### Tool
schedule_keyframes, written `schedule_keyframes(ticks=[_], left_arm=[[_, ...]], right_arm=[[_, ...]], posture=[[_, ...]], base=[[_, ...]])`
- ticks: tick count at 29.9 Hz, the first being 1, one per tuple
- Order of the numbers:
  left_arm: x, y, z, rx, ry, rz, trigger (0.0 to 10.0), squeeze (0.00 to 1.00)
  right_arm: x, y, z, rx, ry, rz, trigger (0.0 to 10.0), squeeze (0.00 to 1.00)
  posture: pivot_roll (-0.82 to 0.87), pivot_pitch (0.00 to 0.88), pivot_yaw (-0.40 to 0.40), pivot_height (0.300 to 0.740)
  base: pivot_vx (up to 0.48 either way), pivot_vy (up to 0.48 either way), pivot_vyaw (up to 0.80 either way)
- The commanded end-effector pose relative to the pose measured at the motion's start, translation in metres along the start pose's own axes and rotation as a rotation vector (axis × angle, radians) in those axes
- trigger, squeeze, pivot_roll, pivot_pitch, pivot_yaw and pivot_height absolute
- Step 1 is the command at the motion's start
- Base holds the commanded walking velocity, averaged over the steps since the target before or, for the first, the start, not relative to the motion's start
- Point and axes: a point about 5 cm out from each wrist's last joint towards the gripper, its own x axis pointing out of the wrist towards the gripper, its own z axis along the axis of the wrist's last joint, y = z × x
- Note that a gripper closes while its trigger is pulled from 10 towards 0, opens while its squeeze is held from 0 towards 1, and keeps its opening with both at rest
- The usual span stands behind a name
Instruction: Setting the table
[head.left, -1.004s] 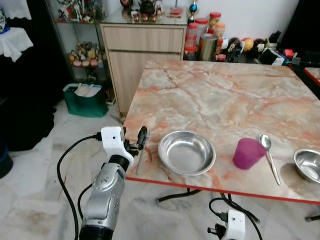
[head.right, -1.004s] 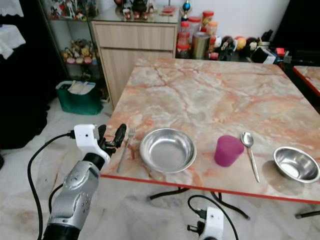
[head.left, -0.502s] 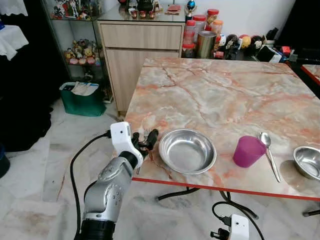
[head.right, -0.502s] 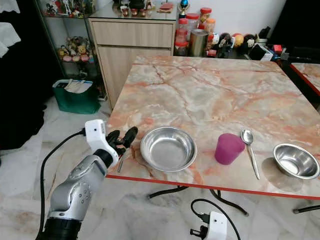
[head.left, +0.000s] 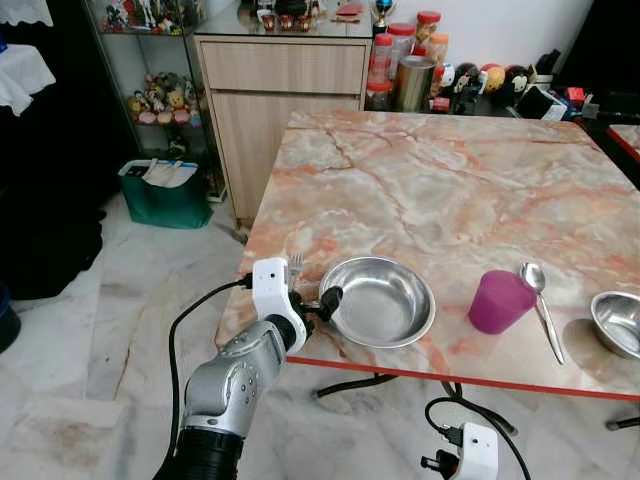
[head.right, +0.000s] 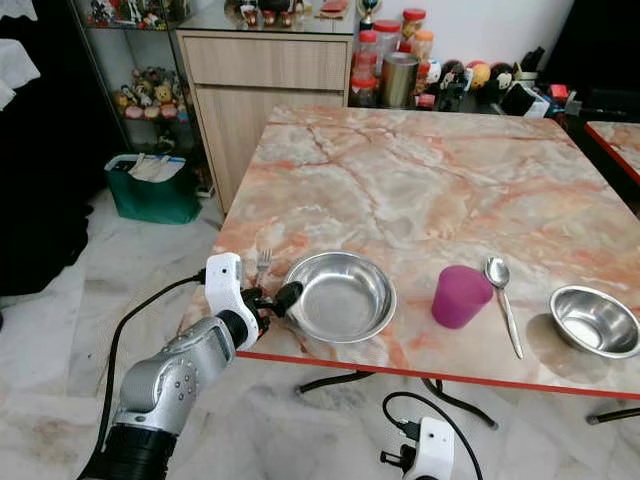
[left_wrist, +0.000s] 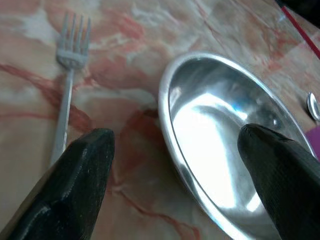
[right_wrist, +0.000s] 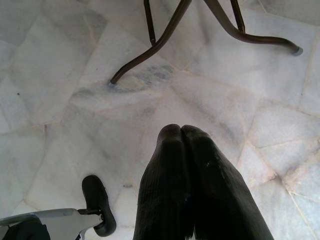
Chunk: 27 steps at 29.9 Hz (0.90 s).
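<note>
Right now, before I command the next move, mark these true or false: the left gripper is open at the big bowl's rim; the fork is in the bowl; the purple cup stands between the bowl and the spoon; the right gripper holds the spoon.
1. The left gripper is open at the rim of the big bowl: true.
2. The fork is in the bowl: false, it lies on the table beside it.
3. The purple cup stands between bowl and spoon: true.
4. The right gripper holds the spoon: false, it hangs shut over the floor.

A wooden cabinet (head.left: 285, 95) is standing against the white wall (head.left: 505, 25), with pale marble floor tiles (head.left: 90, 350) spreading below.
</note>
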Motion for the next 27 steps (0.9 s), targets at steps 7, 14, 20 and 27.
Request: schedule_keyframes(ticks=[7, 14, 20, 27], left_arm=[[0.007, -0.009, -0.003, 0.026, 0.055, -0.027, 10.0, 0.0], [0.011, -0.016, -0.004, 0.065, 0.066, -0.042, 10.0, 0.0], [0.016, -0.024, -0.004, 0.097, 0.073, -0.059, 10.0, 0.0], [0.019, -0.026, -0.008, 0.141, 0.086, -0.052, 10.0, 0.0]], right_arm=[[0.001, 0.001, 0.003, 0.006, -0.013, -0.001, 10.0, 0.0], [0.001, 0.002, 0.003, 0.007, -0.014, 0.001, 10.0, 0.0], [0.001, 0.004, 0.003, 0.01, -0.015, 0.003, 10.0, 0.0], [0.001, 0.003, 0.003, 0.013, -0.015, 0.0, 10.0, 0.0]], posture=[[0.03, 0.019, -0.024, 0.74], [0.02, 0.018, -0.02, 0.74], [0.02, 0.018, -0.016, 0.74], [0.02, 0.018, -0.013, 0.74]], base=[[0.0, 0.0, 0.0], [0.0, 0.0, 0.0], [0.0, 0.0, 0.0], [0.0, 0.0, 0.0]])
